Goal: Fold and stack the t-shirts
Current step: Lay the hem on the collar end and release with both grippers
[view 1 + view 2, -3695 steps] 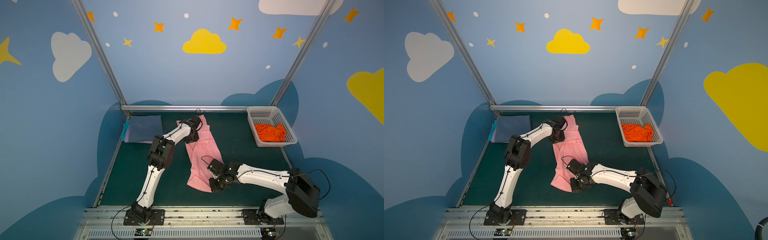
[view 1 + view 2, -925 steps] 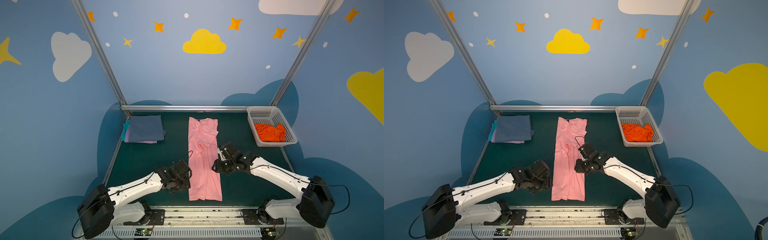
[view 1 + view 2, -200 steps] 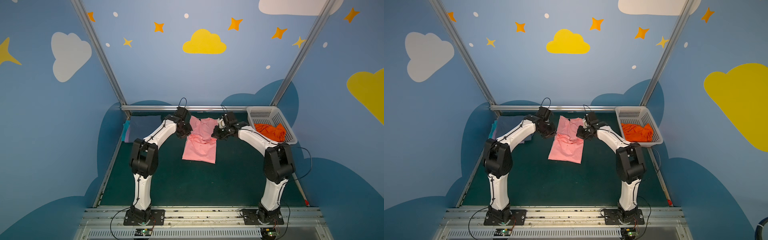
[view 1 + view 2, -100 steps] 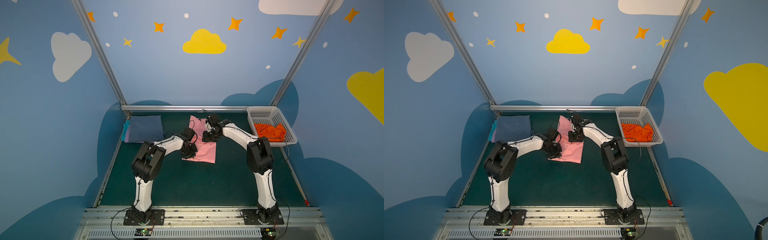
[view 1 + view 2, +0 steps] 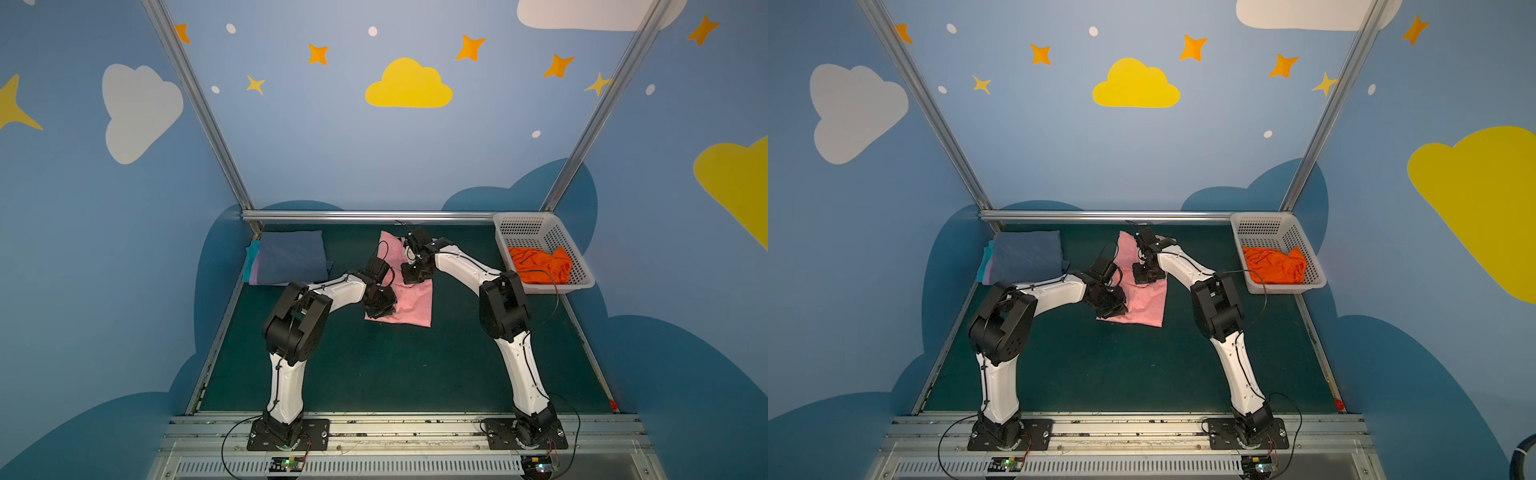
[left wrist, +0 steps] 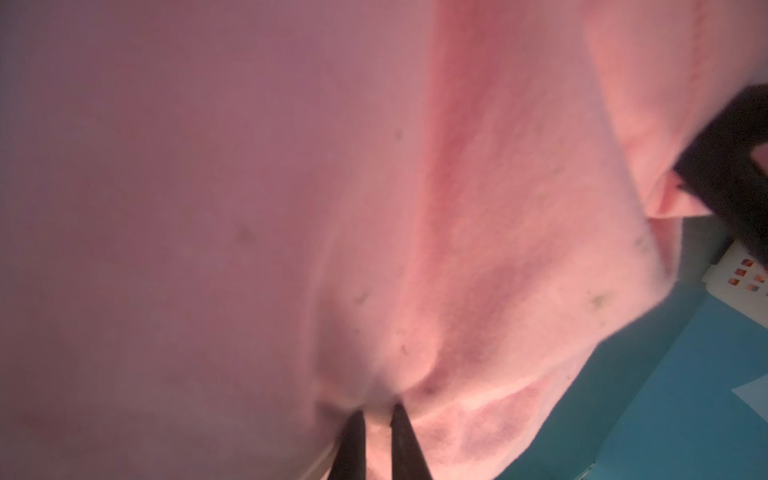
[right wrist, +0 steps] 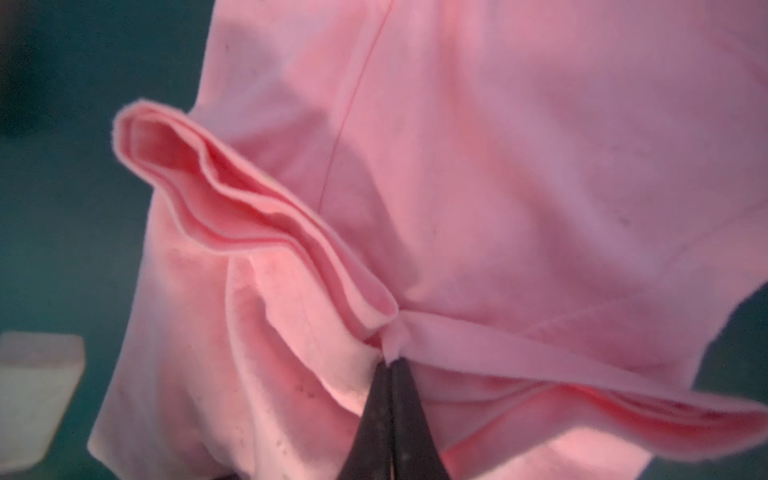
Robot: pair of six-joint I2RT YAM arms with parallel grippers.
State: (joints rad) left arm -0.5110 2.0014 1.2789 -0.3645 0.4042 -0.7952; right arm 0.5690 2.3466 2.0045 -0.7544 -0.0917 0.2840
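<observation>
Both top views look down from the front on the whole table (image 5: 374,374), and both wrist views sit close over the pink t-shirt (image 6: 249,208).

The pink tee (image 5: 413,301), a long strip seconds ago, now lies folded to about half that length. The left pincer (image 5: 379,311) has come from the tee's left side to its near left corner; the right pincer (image 5: 414,276) has moved in to its middle.
</observation>
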